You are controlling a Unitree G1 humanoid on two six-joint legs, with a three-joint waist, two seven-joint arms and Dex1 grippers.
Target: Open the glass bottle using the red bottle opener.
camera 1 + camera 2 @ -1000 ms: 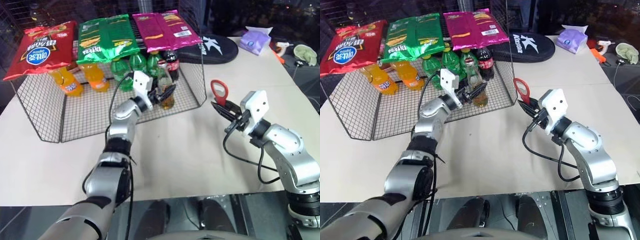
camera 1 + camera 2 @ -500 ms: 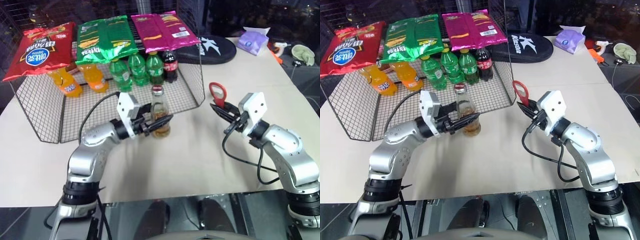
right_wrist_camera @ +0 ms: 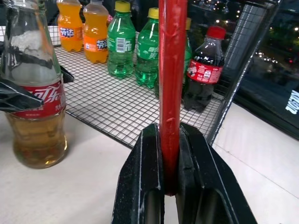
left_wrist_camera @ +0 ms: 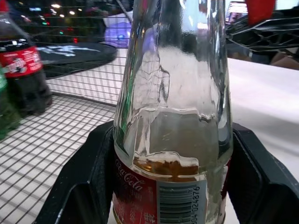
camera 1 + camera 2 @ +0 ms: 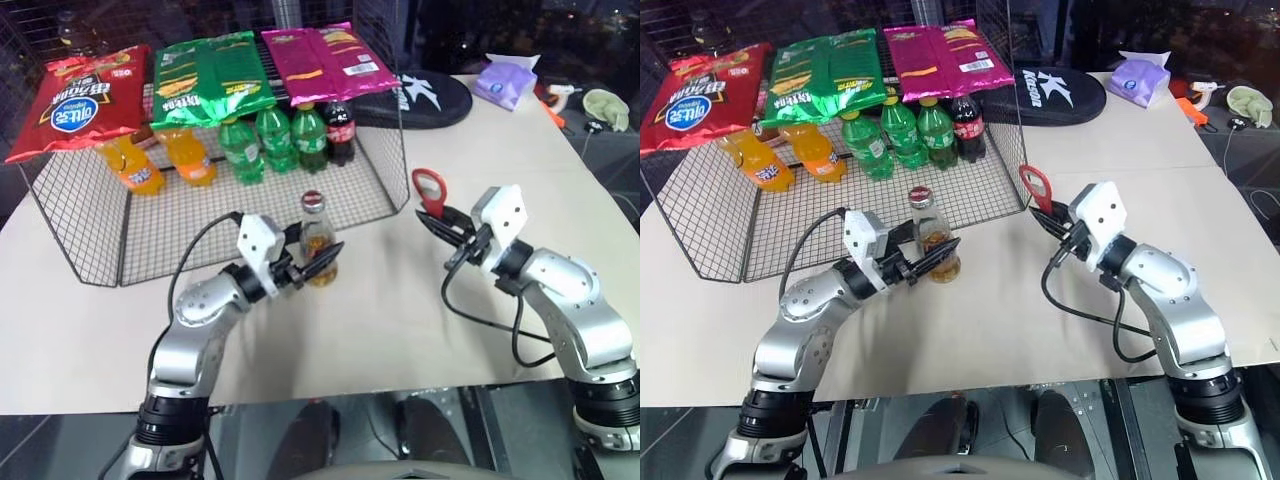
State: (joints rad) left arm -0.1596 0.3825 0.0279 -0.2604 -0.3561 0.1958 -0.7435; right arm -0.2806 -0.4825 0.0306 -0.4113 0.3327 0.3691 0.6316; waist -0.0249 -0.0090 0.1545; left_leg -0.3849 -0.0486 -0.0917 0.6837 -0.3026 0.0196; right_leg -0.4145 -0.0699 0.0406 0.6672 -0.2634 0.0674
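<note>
Because the cap had to be reached from above, the left pincer (image 5: 312,264) held the bottle (image 5: 318,240) upright by its lower body, a finger on each side at the label, just in front of the wire rack's (image 5: 70,210) open edge, toward the middle of the surface (image 5: 400,320). That low grip left the neck and cap free. The right pincer (image 5: 1052,215) was clamped tight on the handle of the opener (image 5: 1033,186), loop end up and well apart from the bottle, probably so the loop could be brought down over the cap. Whether the bottle's base rested on the surface or hung just above it could not be told. In the left wrist view the cap was cut off, and in the right wrist view the opener showed edge-on with its loop out of frame.
</note>
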